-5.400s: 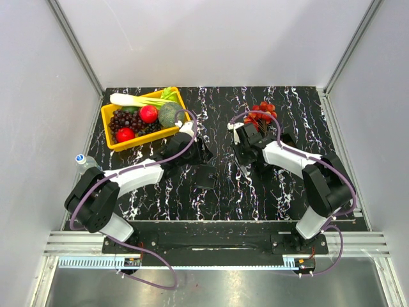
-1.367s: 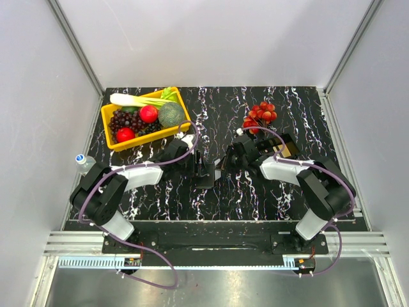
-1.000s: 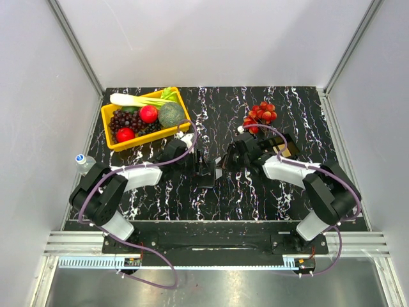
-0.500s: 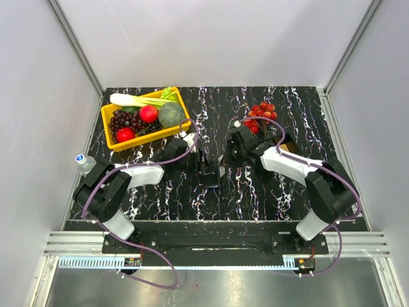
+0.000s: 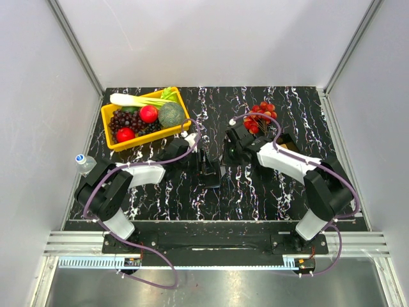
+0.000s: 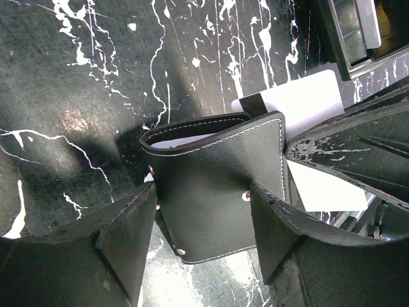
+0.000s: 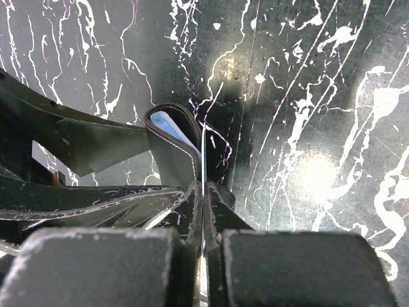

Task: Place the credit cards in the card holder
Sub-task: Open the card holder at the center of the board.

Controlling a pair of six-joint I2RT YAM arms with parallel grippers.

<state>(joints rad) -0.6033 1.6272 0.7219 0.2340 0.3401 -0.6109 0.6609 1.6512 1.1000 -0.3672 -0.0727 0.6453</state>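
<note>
The card holder (image 6: 214, 182), a small black stitched wallet, stands between my left gripper's (image 6: 203, 192) fingers, which press on both its side edges. In the right wrist view its pale blue inside (image 7: 167, 128) shows at the open top. My right gripper (image 7: 203, 192) is shut on a thin pale credit card (image 7: 203, 153), seen edge-on right beside the wallet's open edge. In the left wrist view that card (image 6: 305, 102) sticks out behind the wallet. In the top view both grippers (image 5: 203, 160) (image 5: 228, 151) meet at the wallet (image 5: 209, 171) mid-table. I cannot tell whether the card is inside a pocket.
A black open tray with tan contents (image 5: 287, 146) sits behind my right arm and shows in the left wrist view (image 6: 348, 29). A yellow bin of fruit and vegetables (image 5: 146, 118) stands at the back left, red cherry tomatoes (image 5: 261, 114) at the back, a small bottle (image 5: 83, 161) at the left edge.
My left gripper has taken hold of the wallet and shifted it slightly right. My right gripper, holding the card, has moved left toward the wallet's right edge.
</note>
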